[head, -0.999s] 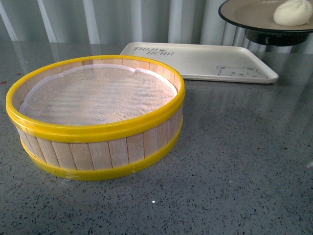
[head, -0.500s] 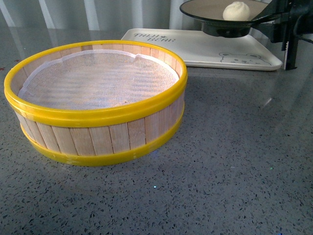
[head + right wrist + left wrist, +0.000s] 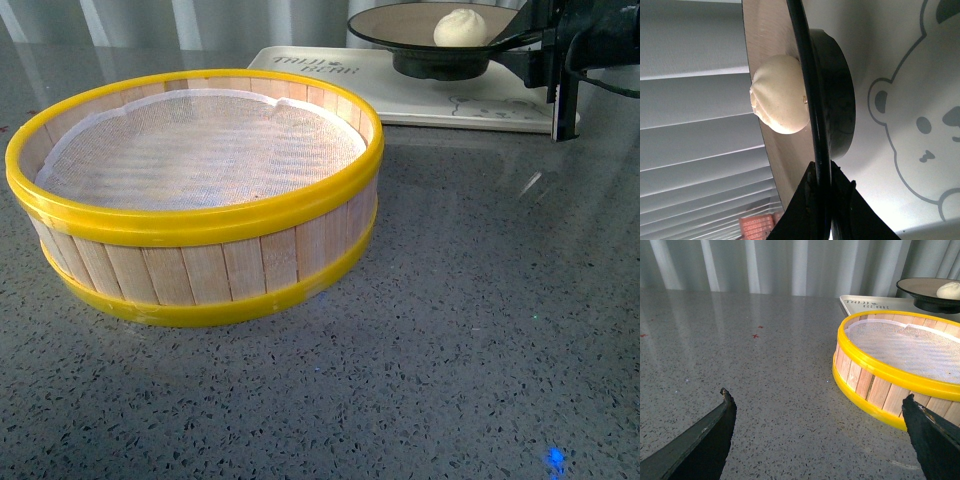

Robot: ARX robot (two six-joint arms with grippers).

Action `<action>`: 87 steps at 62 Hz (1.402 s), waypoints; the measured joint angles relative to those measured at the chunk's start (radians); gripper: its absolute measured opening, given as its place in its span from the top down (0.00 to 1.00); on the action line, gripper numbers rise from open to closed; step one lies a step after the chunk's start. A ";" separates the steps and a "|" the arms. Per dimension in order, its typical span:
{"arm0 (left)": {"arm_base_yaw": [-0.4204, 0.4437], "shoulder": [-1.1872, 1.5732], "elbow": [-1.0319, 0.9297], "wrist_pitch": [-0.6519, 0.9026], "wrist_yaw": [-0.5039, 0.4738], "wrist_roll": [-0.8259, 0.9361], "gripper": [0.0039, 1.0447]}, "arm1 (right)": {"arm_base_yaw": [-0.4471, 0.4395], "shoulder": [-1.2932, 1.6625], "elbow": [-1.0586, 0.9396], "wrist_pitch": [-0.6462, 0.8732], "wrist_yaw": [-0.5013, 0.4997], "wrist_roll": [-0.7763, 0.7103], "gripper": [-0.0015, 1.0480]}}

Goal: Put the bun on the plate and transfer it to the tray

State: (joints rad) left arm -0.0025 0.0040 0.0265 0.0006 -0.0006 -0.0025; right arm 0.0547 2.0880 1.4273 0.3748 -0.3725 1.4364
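One small cream-white bun (image 3: 459, 27) with a pleated, twisted top sits on the tan inside of the black-rimmed plate (image 3: 390, 25). The right gripper (image 3: 528, 42) pinches the plate's rim, holding it over the cream tray (image 3: 440, 100) with its printed bear face. The left gripper (image 3: 817, 440) hangs wide apart beside the yellow-rimmed steamer basket (image 3: 200, 200).

Overhead view faces across the speckled grey tabletop (image 3: 450, 330); left wrist view shares its yellow-rimmed wooden steamer basket (image 3: 200, 200); right wrist view sits close.
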 joint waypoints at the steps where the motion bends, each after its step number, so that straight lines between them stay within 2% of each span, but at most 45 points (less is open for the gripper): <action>1: 0.000 0.000 0.000 0.000 0.000 0.000 0.06 | 0.000 0.000 -0.002 0.000 0.000 0.000 0.98; 57: 0.000 0.000 0.000 0.000 0.000 0.000 0.06 | 0.004 0.015 -0.023 -0.003 0.006 0.008 0.98; 62: 0.000 0.000 0.000 0.000 0.000 0.000 0.06 | 0.004 0.015 -0.024 -0.002 0.012 0.011 0.90; 68: 0.000 0.000 0.000 0.000 0.000 0.000 0.06 | 0.004 0.015 -0.025 -0.002 0.015 0.015 0.92; 73: 0.000 0.000 0.000 0.000 0.000 0.000 0.06 | 0.003 0.015 -0.025 -0.002 0.014 0.016 0.86; 87: 0.000 0.000 0.000 0.000 0.000 0.000 0.06 | 0.002 -0.003 -0.045 0.008 0.015 0.018 0.54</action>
State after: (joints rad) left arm -0.0025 0.0040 0.0265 0.0006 -0.0006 -0.0025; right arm 0.0570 2.0846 1.3823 0.3832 -0.3576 1.4540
